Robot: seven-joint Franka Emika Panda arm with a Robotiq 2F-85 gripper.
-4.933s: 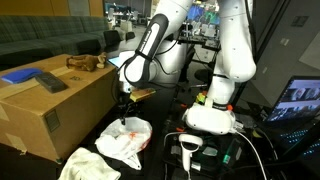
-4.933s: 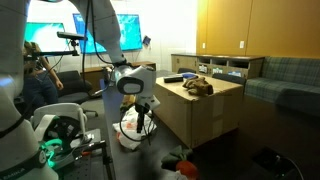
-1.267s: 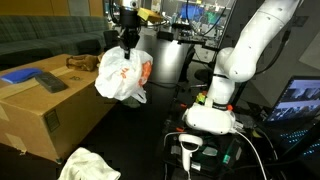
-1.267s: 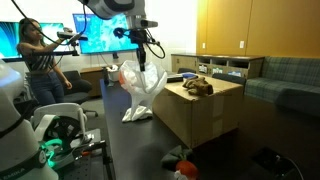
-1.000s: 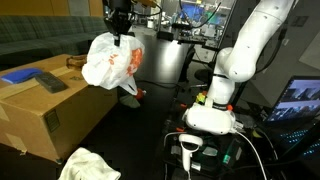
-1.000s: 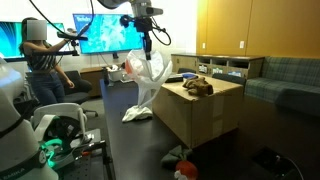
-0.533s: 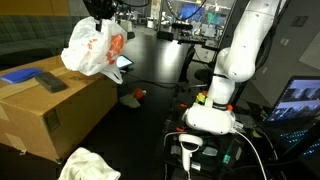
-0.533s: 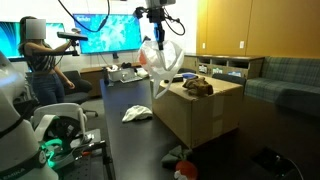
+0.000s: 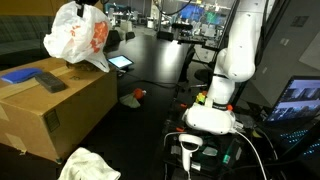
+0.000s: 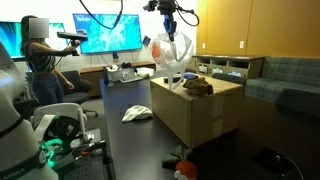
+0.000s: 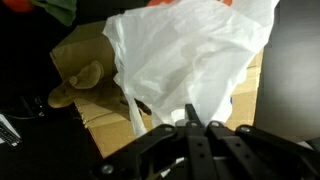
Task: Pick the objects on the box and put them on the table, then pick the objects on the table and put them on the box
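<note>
Jaws pinch the white bag (image 9: 75,38) above the box (image 9: 60,110) — not yet set down — while a brown toy (image 10: 198,86) sits uncleared there and a cloth (image 9: 88,163) lies on the table (image 9: 150,120).

The box (image 9: 55,105) stands on the tabletop (image 9: 160,90). Above the box's top hangs the bag (image 9: 75,38), held at its upper end by the gripper (image 10: 170,25); whether the bag's lower end touches the box cannot be told. On the box lie a remote (image 9: 48,82) and a flat pad (image 9: 20,75), touching each other, and in an exterior view a stuffed toy (image 10: 197,86) just beside the bag. A cloth (image 9: 88,165) lies on the tabletop in front of the box. The robot base (image 9: 212,118) stands well apart from the box, across the tabletop.
</note>
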